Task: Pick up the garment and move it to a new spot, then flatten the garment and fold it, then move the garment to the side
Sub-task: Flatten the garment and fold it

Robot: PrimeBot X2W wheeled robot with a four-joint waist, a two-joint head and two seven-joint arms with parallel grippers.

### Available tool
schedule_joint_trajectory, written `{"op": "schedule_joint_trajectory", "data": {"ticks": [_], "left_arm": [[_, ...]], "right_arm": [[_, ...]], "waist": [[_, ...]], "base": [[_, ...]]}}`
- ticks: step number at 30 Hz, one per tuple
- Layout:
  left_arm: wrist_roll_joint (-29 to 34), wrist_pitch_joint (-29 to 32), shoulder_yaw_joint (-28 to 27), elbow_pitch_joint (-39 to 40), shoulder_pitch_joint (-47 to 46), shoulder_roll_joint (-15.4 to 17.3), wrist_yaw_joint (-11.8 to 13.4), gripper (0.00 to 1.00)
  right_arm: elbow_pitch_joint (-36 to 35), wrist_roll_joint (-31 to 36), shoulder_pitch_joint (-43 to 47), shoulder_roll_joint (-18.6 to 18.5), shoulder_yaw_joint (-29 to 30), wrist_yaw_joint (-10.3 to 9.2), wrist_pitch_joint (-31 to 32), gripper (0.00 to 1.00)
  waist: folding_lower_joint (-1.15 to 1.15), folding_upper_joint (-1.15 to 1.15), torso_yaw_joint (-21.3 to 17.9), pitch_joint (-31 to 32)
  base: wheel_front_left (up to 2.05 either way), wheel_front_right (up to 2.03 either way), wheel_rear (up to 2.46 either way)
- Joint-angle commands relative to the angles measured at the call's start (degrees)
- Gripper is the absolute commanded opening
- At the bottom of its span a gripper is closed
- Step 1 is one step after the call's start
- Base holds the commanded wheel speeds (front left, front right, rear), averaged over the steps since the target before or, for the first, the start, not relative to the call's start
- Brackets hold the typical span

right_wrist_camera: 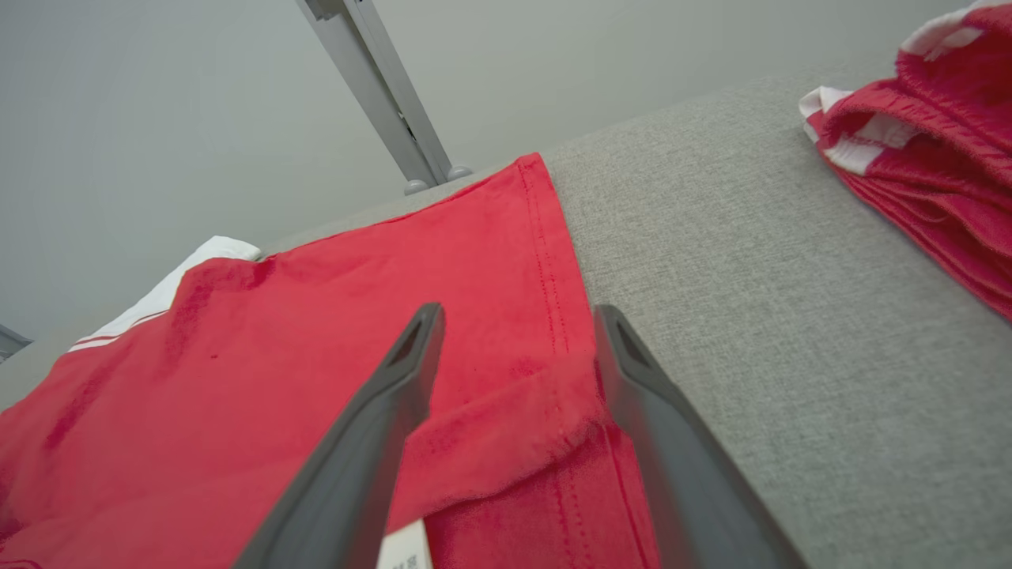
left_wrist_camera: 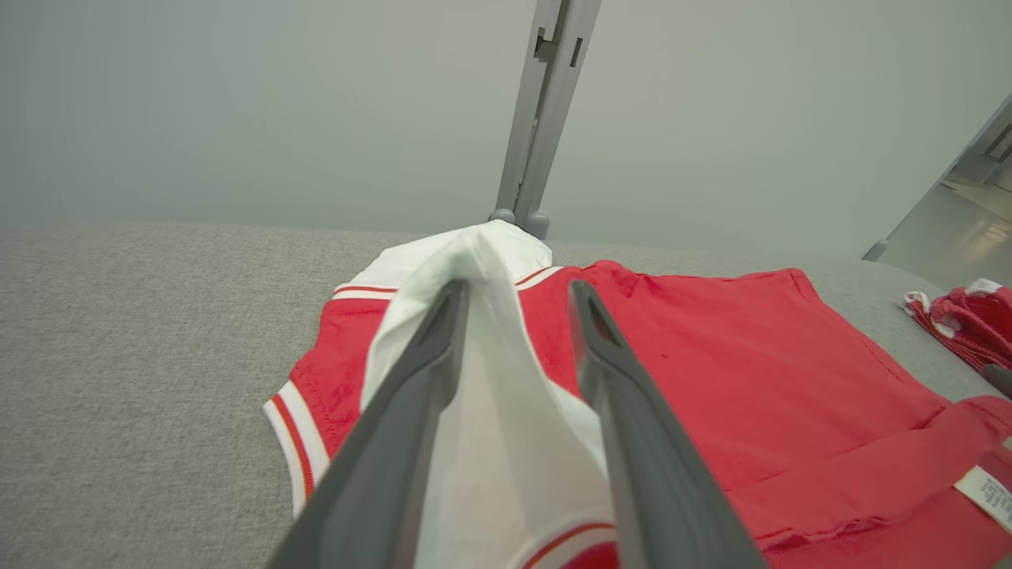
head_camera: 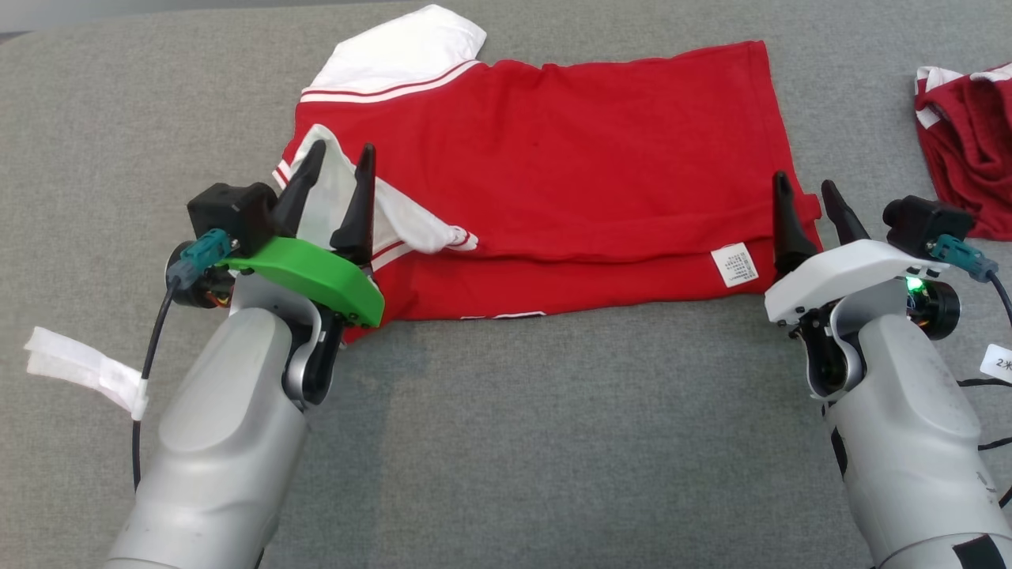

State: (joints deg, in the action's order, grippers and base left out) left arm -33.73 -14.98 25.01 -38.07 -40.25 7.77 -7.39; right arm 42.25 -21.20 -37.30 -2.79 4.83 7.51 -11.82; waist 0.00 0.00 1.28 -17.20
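Left tool [head_camera: 341,150] and right tool [head_camera: 805,182] nearest in head view, both parted, clamping nothing. Garment [head_camera: 553,158] flat mid-worktop [head_camera: 553,411], near long edge folded over, label [head_camera: 734,265] showing.

Left wrist view: fingers straddle white sleeve [left_wrist_camera: 506,442] laid across red body.

Right wrist view: fingers either side of folded hem corner [right_wrist_camera: 553,427].

Judged: moved, flattened, first fold in; further folds and shift aside outstanding.
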Motion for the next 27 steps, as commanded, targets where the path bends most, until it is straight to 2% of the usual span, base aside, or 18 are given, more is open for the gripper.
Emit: {"op": "schedule_joint_trajectory", "data": {"ticks": [1, 7, 14, 21, 27], "left_arm": [[-0.3, -0.2, -0.2, -0.4, -1.0, 0.4, -0.2, 1.00], [-0.6, -0.2, -0.9, -0.1, -1.0, 1.3, -0.2, 1.00], [-2.3, -0.2, -0.6, 3.4, 3.6, 2.9, -0.2, 1.00], [-5.1, -0.2, -1.1, 6.3, 13.0, 5.6, -0.2, 1.00], [-9.3, 2.9, -2.4, 8.3, 21.2, 6.4, 1.3, 1.00]], "right_arm": [[0.2, 0.7, -0.7, -0.2, -0.3, -0.04, -0.9, 1.00], [-1.8, 4.7, -0.6, -0.2, -0.5, -0.04, -2.5, 1.00], [-6.8, 10.6, 2.8, -0.2, 0.2, -0.04, -3.0, 1.00], [-12.9, 14.8, 9.8, -0.2, 2.3, -0.05, -1.0, 1.00], [-18.1, 14.4, 16.7, -0.2, 3.5, -0.05, 2.3, 1.00]], "waist": [[0.00, 0.00, 0.0, 0.0], [0.00, 0.00, -0.2, 0.2], [0.00, 0.00, 0.2, 1.9], [0.00, 0.00, 1.4, 5.1], [0.00, 0.00, 1.8, 7.0]], "base": [[0.00, 0.00, 0.00], [0.00, 0.00, 0.00], [0.00, 0.00, 0.00], [0.00, 0.00, 0.00], [0.00, 0.00, 0.00]]}}
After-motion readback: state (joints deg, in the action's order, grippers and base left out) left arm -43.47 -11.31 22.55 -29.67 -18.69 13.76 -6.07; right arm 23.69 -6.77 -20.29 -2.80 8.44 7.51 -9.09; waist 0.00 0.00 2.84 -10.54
